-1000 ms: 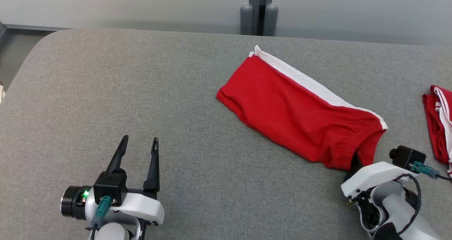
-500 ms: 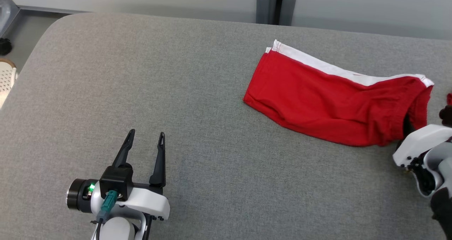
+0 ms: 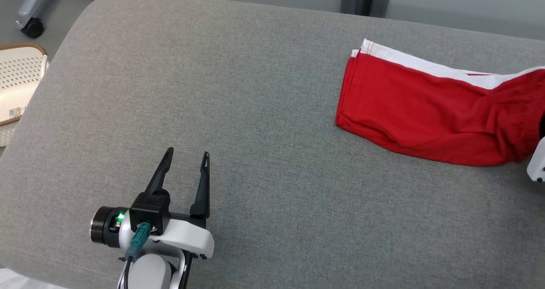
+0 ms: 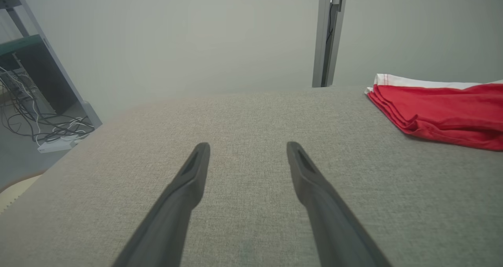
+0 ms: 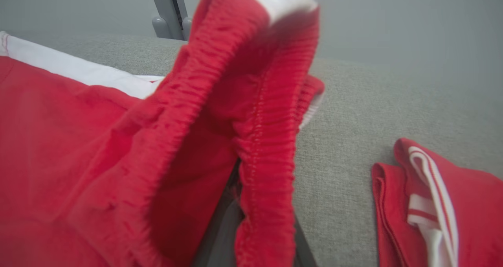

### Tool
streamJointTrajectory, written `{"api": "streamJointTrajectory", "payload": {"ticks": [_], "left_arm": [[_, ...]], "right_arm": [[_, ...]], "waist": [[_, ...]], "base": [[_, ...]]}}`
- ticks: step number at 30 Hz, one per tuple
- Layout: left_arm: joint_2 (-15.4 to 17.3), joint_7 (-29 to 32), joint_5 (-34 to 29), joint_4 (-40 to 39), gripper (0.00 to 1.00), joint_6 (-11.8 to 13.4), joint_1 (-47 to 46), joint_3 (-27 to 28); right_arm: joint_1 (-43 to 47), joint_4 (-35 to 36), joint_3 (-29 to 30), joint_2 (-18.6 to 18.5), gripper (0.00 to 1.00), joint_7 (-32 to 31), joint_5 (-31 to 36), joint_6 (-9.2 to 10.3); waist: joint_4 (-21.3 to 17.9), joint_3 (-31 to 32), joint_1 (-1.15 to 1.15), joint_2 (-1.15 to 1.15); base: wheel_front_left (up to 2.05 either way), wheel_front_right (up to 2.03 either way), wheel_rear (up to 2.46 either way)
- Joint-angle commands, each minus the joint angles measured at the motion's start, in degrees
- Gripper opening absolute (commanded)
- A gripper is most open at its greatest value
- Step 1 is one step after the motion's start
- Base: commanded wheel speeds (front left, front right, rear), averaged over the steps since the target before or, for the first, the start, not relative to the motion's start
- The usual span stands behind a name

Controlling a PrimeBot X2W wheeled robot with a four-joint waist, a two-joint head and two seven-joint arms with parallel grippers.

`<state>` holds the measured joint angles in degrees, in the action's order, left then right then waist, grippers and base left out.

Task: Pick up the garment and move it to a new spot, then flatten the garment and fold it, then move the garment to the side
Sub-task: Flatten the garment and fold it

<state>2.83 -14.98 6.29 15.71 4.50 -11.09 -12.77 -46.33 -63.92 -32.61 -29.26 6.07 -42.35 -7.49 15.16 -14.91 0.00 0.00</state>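
We see the garment lying folded on the right half of the grey table. Its long axis runs left to right, with the white stripe along the far edge and the hem end pointing left. The waistband end is at the right, and there the right gripper has its 2 fingers pinched shut on the elastic, which bunches up off the table. From those fingers the cloth trails away to the left. A second folded garment lies near on the right, apart from the first. The left gripper sits well apart at the near left, fingers spread wide and holding nothing. We judge the sideways carry belongs to the right arm.
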Motion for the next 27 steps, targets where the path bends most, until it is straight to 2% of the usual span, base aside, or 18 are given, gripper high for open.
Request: {"api": "streamJointTrajectory", "payload": {"ticks": [1,17,27], "left_arm": [[0.19,-0.14,0.41,0.14,1.0,0.59,-1.21,-0.18],[0.19,-0.14,0.83,1.72,1.0,0.89,0.39,-0.42],[0.19,-0.14,2.36,2.62,1.0,1.26,1.18,-1.46]], "right_arm": [[-1.18,-0.36,-0.84,-0.11,0.0,0.34,-0.69,-0.01],[-4.48,4.85,-7.93,3.09,0.0,-1.46,-8.1,-0.01],[-6.57,5.88,-10.59,6.12,0.0,-4.98,-13.54,-0.01]], "waist": [[0.4,-0.03,0.0,0.0],[0.03,4.01,0.0,0.0],[3.22,4.67,0.0,0.0]], "base": [[0.0,0.0,0.0],[0.0,0.0,0.0],[0.0,0.0,0.0]]}}
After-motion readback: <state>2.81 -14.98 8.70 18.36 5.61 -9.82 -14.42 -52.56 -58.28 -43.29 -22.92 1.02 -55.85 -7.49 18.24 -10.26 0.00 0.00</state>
